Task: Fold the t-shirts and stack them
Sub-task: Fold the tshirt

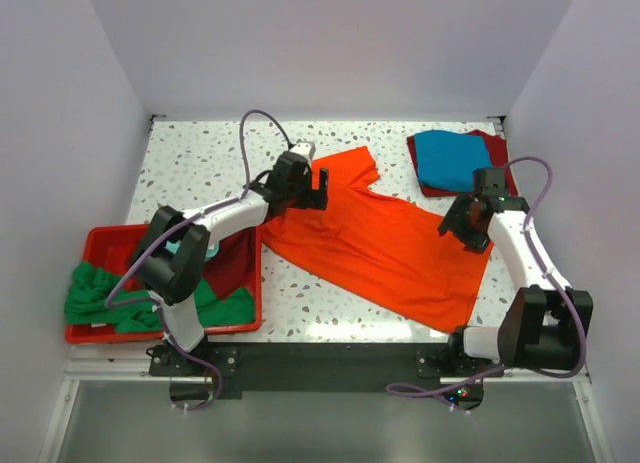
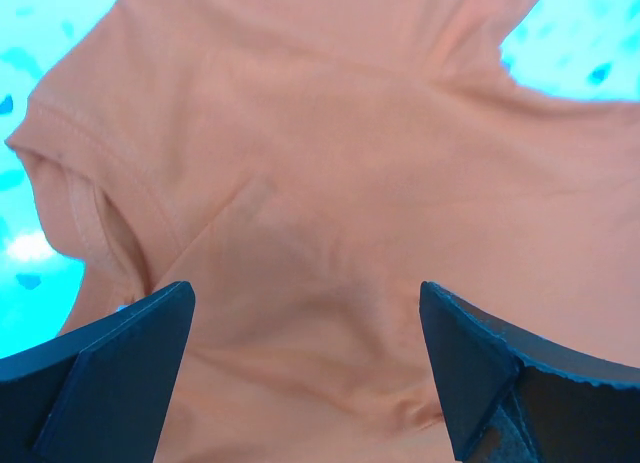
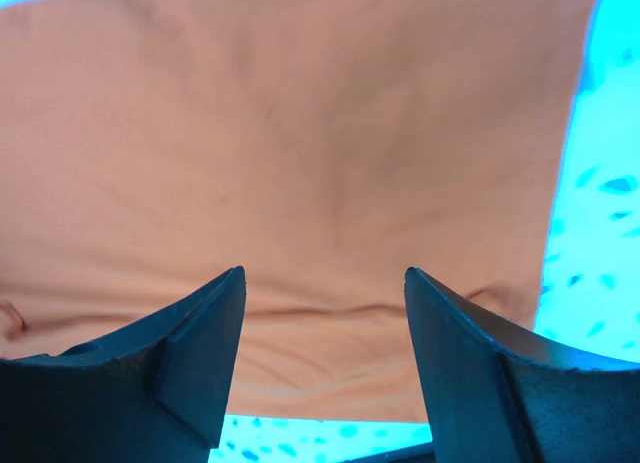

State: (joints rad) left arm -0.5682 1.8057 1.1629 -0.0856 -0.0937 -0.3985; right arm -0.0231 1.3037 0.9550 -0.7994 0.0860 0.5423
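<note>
A bright orange t-shirt (image 1: pixel 385 248) lies spread flat, slanting across the middle of the table. My left gripper (image 1: pixel 315 191) hovers open over its far left end, by the collar and a sleeve. In the left wrist view the left gripper (image 2: pixel 305 293) has its fingers wide apart with wrinkled orange cloth (image 2: pixel 330 183) below them. My right gripper (image 1: pixel 455 228) is over the shirt's right edge. In the right wrist view the right gripper (image 3: pixel 325 275) is open above the hem (image 3: pixel 330 373), gripping nothing. A folded blue t-shirt (image 1: pixel 452 155) rests on a dark red one (image 1: pixel 425 183) at the back right.
A red plastic bin (image 1: pixel 92 238) stands at the near left, holding a crumpled green shirt (image 1: pixel 100 293), a dark red shirt (image 1: pixel 235 263) and a bit of light teal cloth (image 1: pixel 187 248). White walls close in the speckled table (image 1: pixel 200 158) on three sides.
</note>
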